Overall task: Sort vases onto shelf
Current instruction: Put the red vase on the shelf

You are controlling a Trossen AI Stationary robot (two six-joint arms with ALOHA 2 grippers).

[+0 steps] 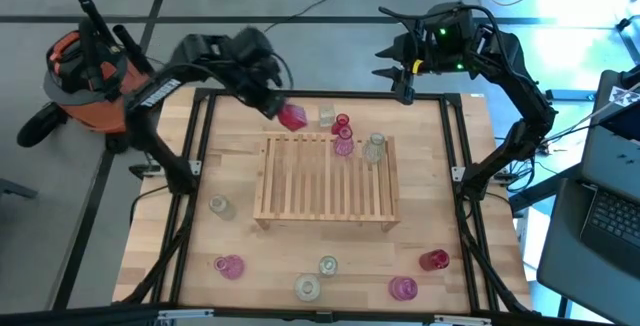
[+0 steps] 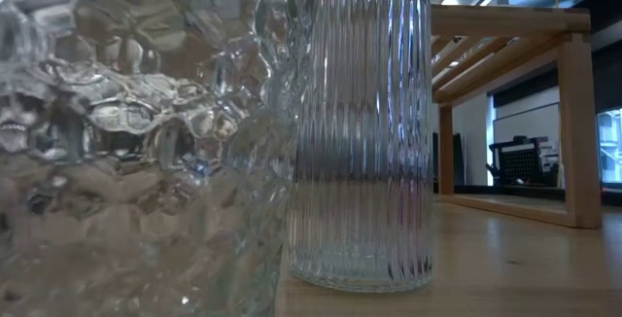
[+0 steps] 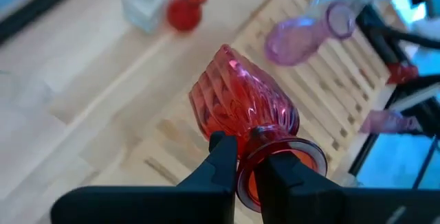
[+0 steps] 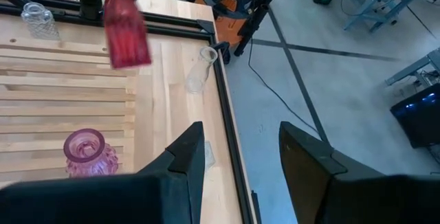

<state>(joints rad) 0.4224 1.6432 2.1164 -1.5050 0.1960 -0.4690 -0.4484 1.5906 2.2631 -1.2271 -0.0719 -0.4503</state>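
My left gripper (image 1: 279,107) is shut on a red ribbed vase (image 1: 292,118), held in the air over the far left corner of the slatted wooden shelf (image 1: 300,191). A pink vase (image 1: 343,145) and a clear one (image 1: 374,148) stand on the shelf's far part. A small red vase (image 1: 342,124) and a clear one (image 1: 327,116) stand on the table just beyond it. My right gripper (image 4: 237,148) hangs open and empty, high over the table's far right corner. My left gripper holds the red vase by its mouth rim (image 3: 242,172), one finger (image 3: 275,179) apparently inside the mouth and the other (image 3: 223,154) outside. The fingers slant down from the far left. The vase (image 4: 127,35) hangs below them, body down, clear of shelf and table.
Several more vases stand on the near half of the table: clear (image 1: 218,205), pink (image 1: 230,266), clear (image 1: 327,265), clear (image 1: 307,287), pink (image 1: 402,288), red (image 1: 433,259). Two clear vases (image 2: 360,123) fill the low view. An orange vacuum (image 1: 80,76) stands beyond the table's left.
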